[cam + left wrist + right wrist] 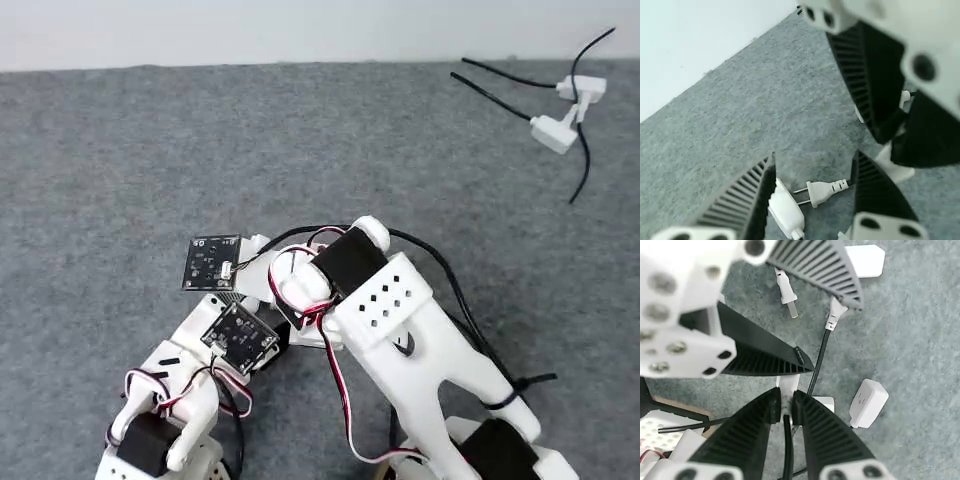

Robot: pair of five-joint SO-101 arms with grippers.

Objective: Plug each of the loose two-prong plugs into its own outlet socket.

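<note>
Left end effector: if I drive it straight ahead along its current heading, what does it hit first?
Most likely the loose white plug, lying on the carpet between the fingers of the open left end effector. The white socket block sits just beside it. Depth is hard to judge.

White shells point(400, 310), black servos point(348, 262), ribbed fingers point(740, 205), red-white wiring point(340, 375), possibly camera boards point(211, 262)
</note>
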